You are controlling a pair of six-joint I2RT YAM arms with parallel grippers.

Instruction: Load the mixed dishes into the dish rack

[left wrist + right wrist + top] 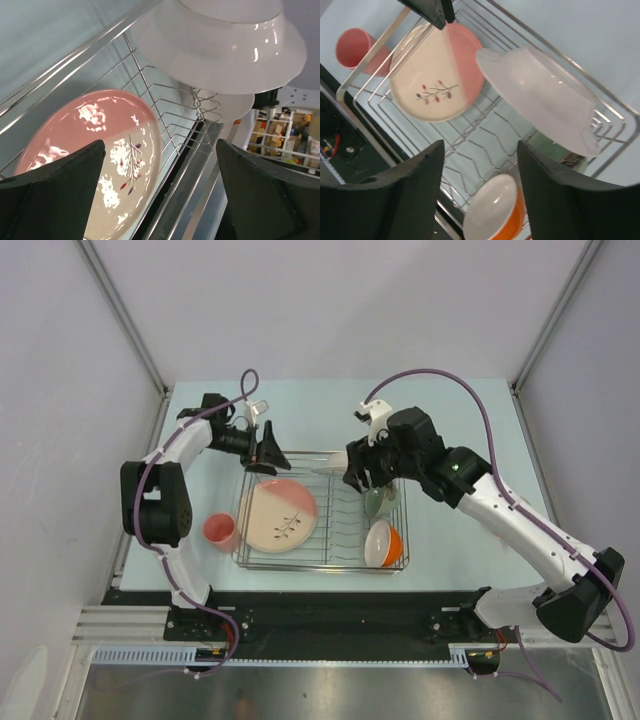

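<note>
The silver wire dish rack [322, 558] sits mid-table. A pinkish-white plate [278, 515] with a twig pattern lies in its left half. An orange bowl [383, 543] stands on edge at its near right, and a pale green bowl [375, 502] stands behind it. A white deep dish [540, 100] leans at the rack's far side, over the green bowl [555, 150]. A coral-pink cup [220, 531] stands on the table left of the rack. My left gripper [268, 448] is open and empty over the rack's far left corner. My right gripper [365, 475] is open and empty above the rack's right half.
In the left wrist view the plate [100, 150] and rack wires [165, 95] lie below the open gripper [160, 165], with the white dish [225, 40] close above. The right wrist view shows the gripper [480, 150], plate [432, 80], orange bowl [495, 210] and cup [352, 47]. Walls enclose the table.
</note>
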